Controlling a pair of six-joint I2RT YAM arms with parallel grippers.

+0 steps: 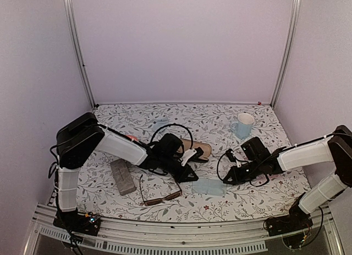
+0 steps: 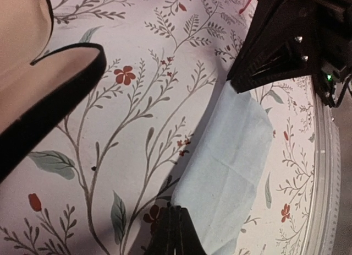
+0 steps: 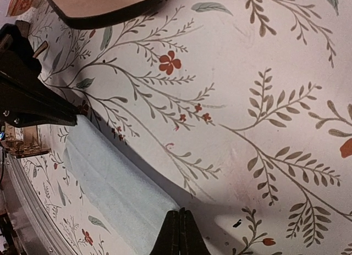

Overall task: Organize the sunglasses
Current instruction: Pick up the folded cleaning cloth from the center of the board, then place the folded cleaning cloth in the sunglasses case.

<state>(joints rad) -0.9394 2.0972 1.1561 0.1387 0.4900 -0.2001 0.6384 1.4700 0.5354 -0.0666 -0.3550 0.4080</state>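
**A:** Where did the sunglasses lie?

**B:** The brown pair (image 1: 162, 197) lay on the flowered worktop (image 1: 264, 197), near its front edge and left of the middle. It had a thin dark frame and slim temples. The temples were unfolded and ran toward the far side. Nothing touched it.

**A:** And the other one?

**B:** Of the pink-red pair (image 1: 132, 137) only a red sliver showed, at the far side of the left forearm. It was too small to tell how it lay.

**A:** What was around the brown pair?

**B:** A grey case (image 1: 122, 176) lay just to its left. A folded pale blue cloth (image 1: 209, 186) lay flat to its right. Beyond the cloth sat an oval case (image 1: 199, 150), open, with a black rim and a tan lining.

**A:** What about the hands?

**B:** The left hand (image 2: 173, 233) had its fingers pressed together on the cloth, with its tip at the cloth's left edge. The right hand (image 3: 179, 233) was likewise closed on the cloth's other edge. The two faced each other across the cloth, both apart from the brown pair.

**A:** Anything farther off?

**B:** A pale mug (image 1: 242, 125) stood at the far right. A second blue cloth (image 1: 160, 124) lay near the back wall.
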